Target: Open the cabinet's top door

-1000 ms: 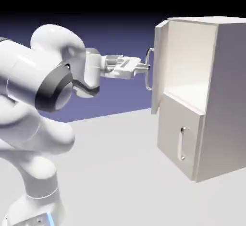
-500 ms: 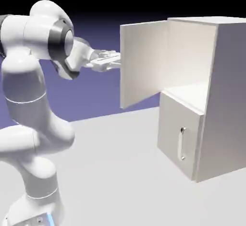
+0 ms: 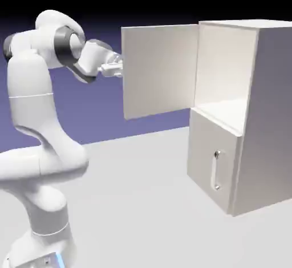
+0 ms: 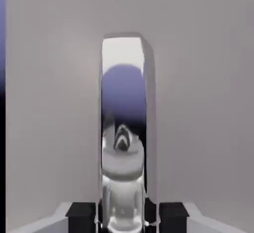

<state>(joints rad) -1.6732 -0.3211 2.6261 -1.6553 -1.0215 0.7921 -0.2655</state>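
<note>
Door (image 3: 159, 71) swung from half open to wide open, out past the front left edge of the cabinet (image 3: 271, 113) – fingers (image 4: 172, 217) look clamped on the bar handle (image 4: 124, 177), contact partly hidden – task likely about done

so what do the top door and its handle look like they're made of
The handle looks like polished metal, probably chrome or steel: it is mirror-bright and reflects the blue backdrop. The top door is a flat, smooth light-grey panel with only a soft sheen, perhaps painted wood or laminate, though the look alone can't settle which.
</note>
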